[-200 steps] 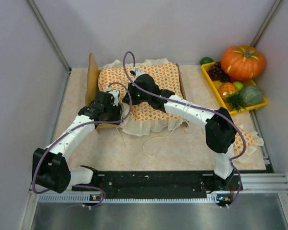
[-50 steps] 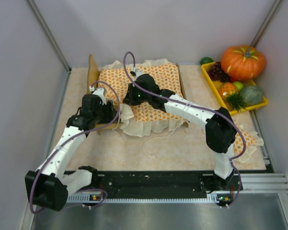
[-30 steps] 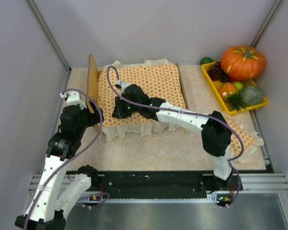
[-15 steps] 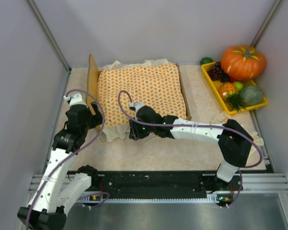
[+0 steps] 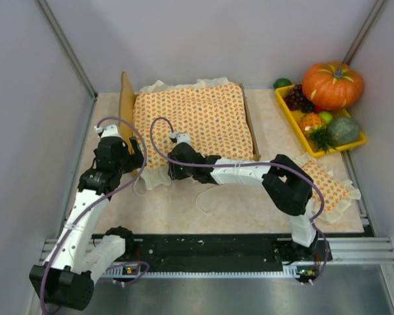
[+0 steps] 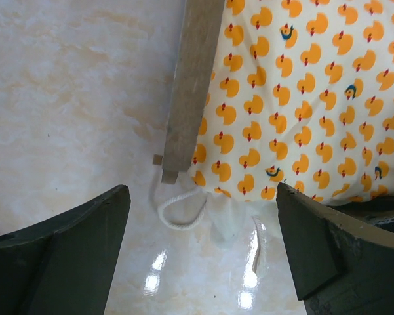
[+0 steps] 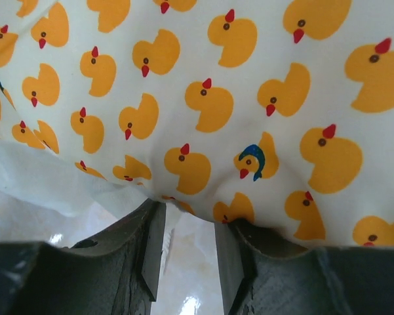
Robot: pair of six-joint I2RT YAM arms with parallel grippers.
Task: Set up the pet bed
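The pet bed [image 5: 252, 131] stands at the back left of the table, its plywood headboard [image 5: 124, 102] upright on the left. The duck-print ruffled bedspread [image 5: 193, 121] covers it, and its near ruffle hangs onto the table. My left gripper [image 5: 132, 156] is wide open and empty near the headboard's near end. The left wrist view [image 6: 203, 191] shows the headboard edge [image 6: 190, 79] and bedspread [image 6: 295, 98] beyond it. My right gripper [image 5: 172, 172] is at the bedspread's near hem. In the right wrist view [image 7: 189, 210] its jaws stand slightly apart with the bedspread [image 7: 203, 79] draped over their tips.
The matching small pillow [image 5: 328, 180] lies at the right, partly behind my right arm. A yellow tray [image 5: 290, 111] of fruit and a pumpkin [image 5: 332, 84] stand at the back right. A white cord [image 5: 210, 193] trails on the table, looping by the headboard [image 6: 180, 213].
The bedspread has been pulled flat over the bed toward the near side. My right gripper came forward with the hem, then back a little. My left arm drew back from the bed.
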